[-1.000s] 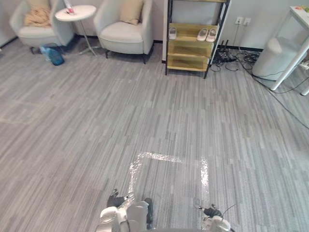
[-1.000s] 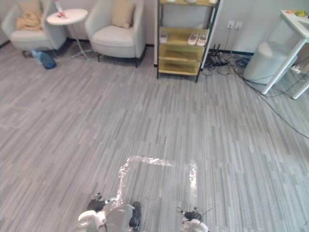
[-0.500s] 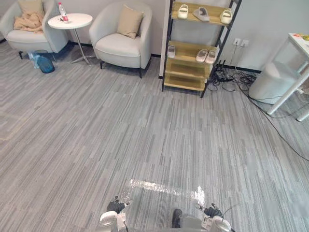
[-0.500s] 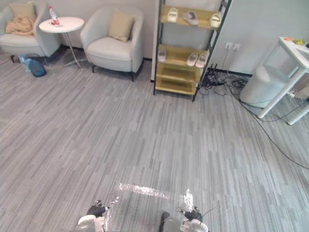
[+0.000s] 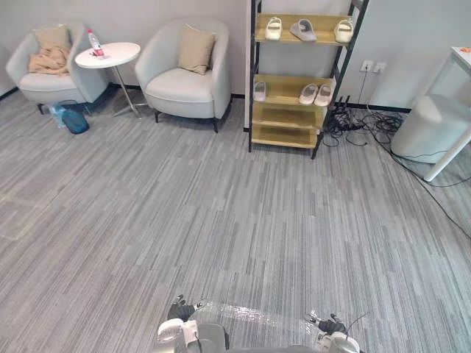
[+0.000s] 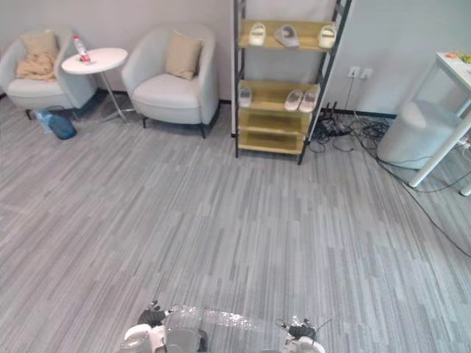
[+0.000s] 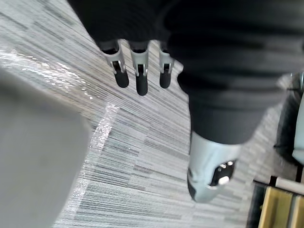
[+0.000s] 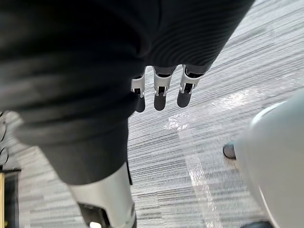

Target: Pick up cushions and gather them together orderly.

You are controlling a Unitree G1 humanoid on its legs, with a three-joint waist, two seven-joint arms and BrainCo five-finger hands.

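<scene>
Held nothing in left hand (image 7: 141, 71) or right hand (image 8: 160, 92), fingers hanging loosely straight above striped grey floor (image 5: 221, 213). Saw tan square fabric cushion (image 5: 197, 49) upright in pale grey armchair (image 5: 180, 92); possibly a second tan cushion (image 5: 51, 37) in far-left armchair (image 5: 44, 84).

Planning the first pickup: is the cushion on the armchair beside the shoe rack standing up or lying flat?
Standing up: the cushion rests on its lower edge on the armchair seat, leaning against the backrest.

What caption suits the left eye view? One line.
Cushions on two armchairs flanking a round table, shoe rack alongside.
</scene>
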